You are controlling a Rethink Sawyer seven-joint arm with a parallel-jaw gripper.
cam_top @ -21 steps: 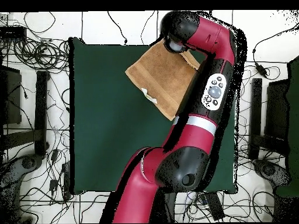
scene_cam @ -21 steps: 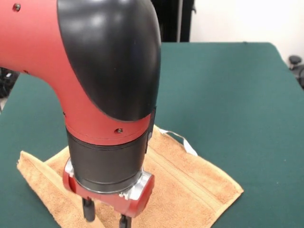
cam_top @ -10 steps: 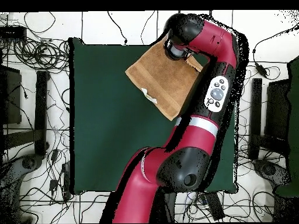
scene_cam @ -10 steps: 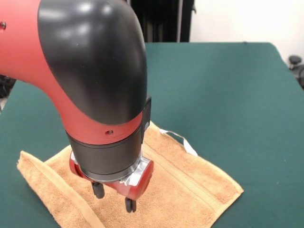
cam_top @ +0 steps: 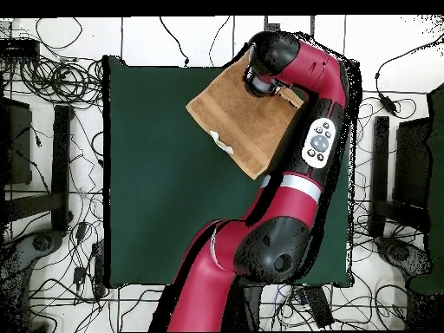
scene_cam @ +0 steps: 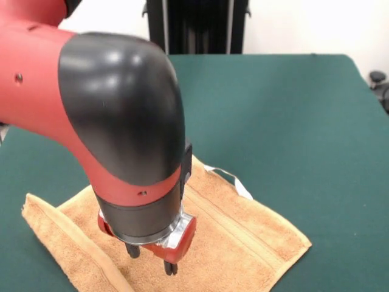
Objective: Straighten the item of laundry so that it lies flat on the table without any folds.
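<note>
The towel (scene_cam: 200, 243) is lying mostly spread out on the green counter (scene_cam: 292, 115), sitting at the lower middle of the front view and, in the overhead view, at the upper middle of the frame near the counter's top edge. Most of its surface is looking flat, with a woven band running diagonally across it and the small white loop tag (scene_cam: 234, 182) sticking out from its upper right edge onto the bare cloth. One fault is showing: along the lower left edge in the front view a long strip of the towel (scene_cam: 67, 234) is turned over on itself, forming a raised fold from the left corner down toward the bottom of the frame. The red and black arm is reaching down over the towel's left half, and the hand (scene_cam: 150, 258) is pointing straight down just above the fabric; its two dark fingertips (scene_cam: 132, 250) are standing wide apart with nothing between them, so it is spread and holding nothing. Whether the tips are touching the cloth cannot be told. As a judgement, the task is well advanced but not finished: the main body is lying flat, and what is remaining is to open out that folded strip so the edge lies flat too.
</note>
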